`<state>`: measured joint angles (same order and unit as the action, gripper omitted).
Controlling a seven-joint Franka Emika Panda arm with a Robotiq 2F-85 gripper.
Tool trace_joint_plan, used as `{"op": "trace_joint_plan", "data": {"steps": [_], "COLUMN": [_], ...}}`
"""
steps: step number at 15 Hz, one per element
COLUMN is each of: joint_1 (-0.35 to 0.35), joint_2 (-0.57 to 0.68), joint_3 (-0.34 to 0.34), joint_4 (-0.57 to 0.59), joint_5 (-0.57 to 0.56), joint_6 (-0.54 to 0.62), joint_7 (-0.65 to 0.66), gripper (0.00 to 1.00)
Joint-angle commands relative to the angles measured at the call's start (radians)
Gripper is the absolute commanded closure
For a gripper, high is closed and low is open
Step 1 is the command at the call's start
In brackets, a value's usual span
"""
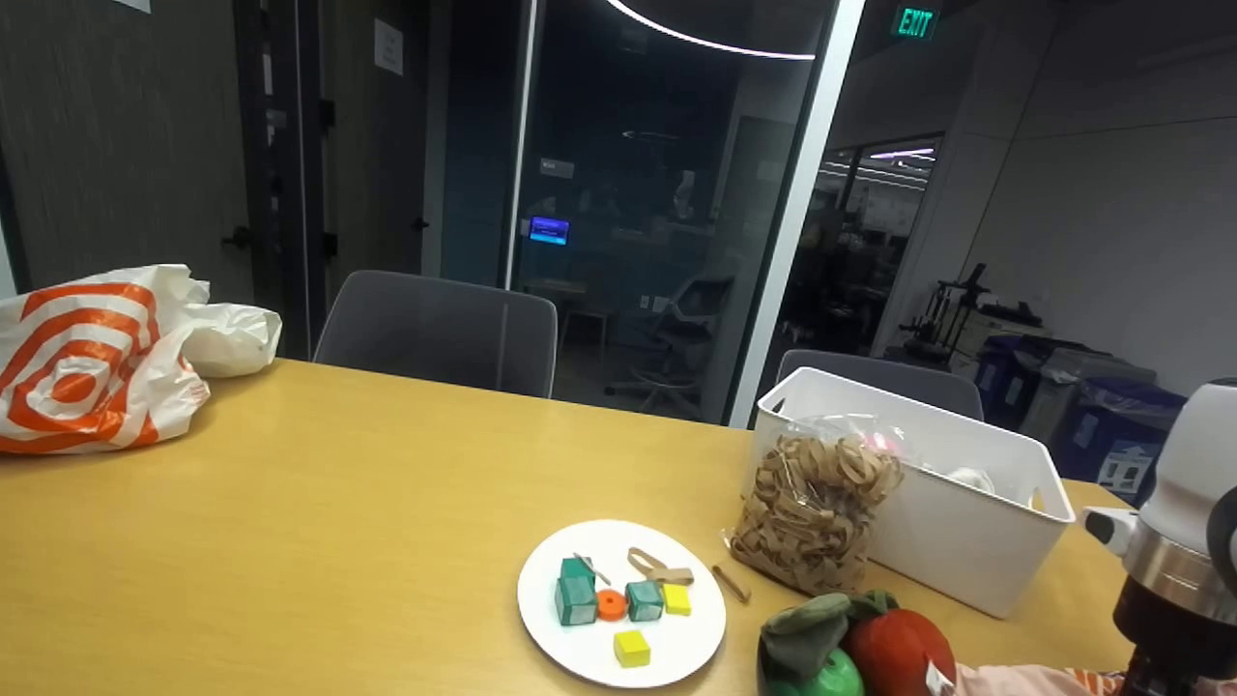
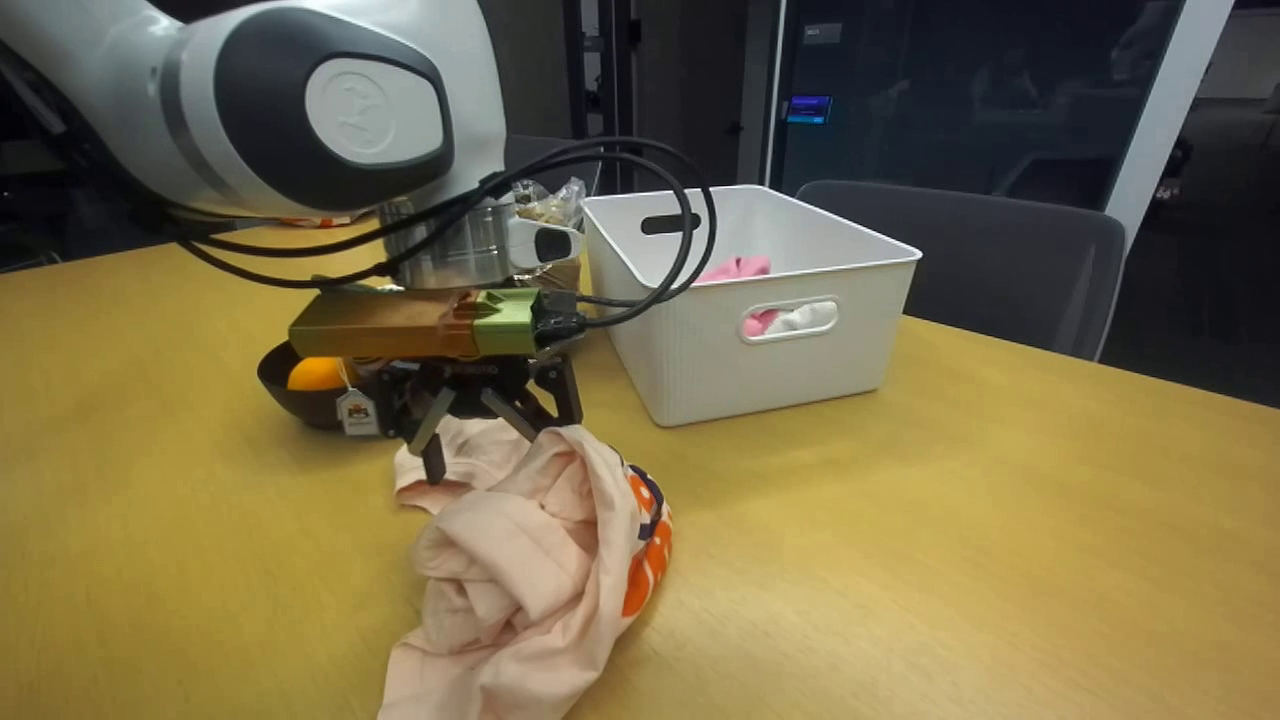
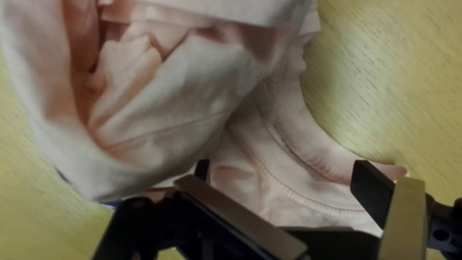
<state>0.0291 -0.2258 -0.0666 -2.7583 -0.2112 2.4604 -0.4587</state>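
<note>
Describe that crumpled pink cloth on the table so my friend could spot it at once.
Find the white bin on the yellowish table. Nearer the camera in an exterior view, the open end effector points down at the crumpled pink cloth. Its paler shade and orange print set it apart from the stronger pink fabric inside the bin.

garment [image 2: 510,570] pale pink, printed orange and white with navy along one edge; gripper [image 3: 280,171] black and grey; arm [image 2: 290,110] white, dark grey at the joint; table [image 2: 950,560] yellow wood, fine streaky grain; bin [image 2: 760,385] plain white, fabric [image 2: 738,268] in it pink and white; carrier bag [image 1: 106,377] white, orange bullseye; plate [image 1: 580,652] white, blocks [image 1: 576,604] teal-green and yellow, small ring [image 1: 611,613] orange; bagged strips [image 1: 817,512] tan
</note>
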Motion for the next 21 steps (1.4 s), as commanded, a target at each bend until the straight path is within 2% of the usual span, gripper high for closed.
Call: {"op": "trace_joint_plan", "data": {"steps": [1,2,6,7,8,10,12,15,17,19,21], "joint_1": [0.001,0.005,-0.020,-0.024,-0.028,-0.039,-0.054,-0.083,-0.100,-0.111,-0.123], "joint_2": [0.026,0.041,0.160,0.181,0.196,0.219,0.221,0.171,0.130,0.088,0.018], "joint_3": [-0.008,-0.011,0.005,0.003,-0.001,-0.002,-0.002,-0.014,-0.025,-0.043,-0.062], "joint_4": [0.001,-0.001,-0.003,-0.003,-0.002,-0.001,0.001,0.006,0.008,0.013,-0.007], "joint_5": [-0.002,0.002,-0.074,-0.088,-0.091,-0.103,-0.147,-0.235,-0.230,-0.160,-0.135], "joint_6": [-0.015,-0.007,0.177,0.201,0.219,0.242,0.247,0.191,0.144,0.061,-0.027], "joint_7": [-0.081,-0.111,-0.085,-0.089,-0.103,-0.104,-0.072,-0.026,-0.034,-0.099,-0.117], "gripper": [0.00,0.00,0.00,0.04,0.25,0.29,0.46,0.69,0.84,0.87,0.91]}}
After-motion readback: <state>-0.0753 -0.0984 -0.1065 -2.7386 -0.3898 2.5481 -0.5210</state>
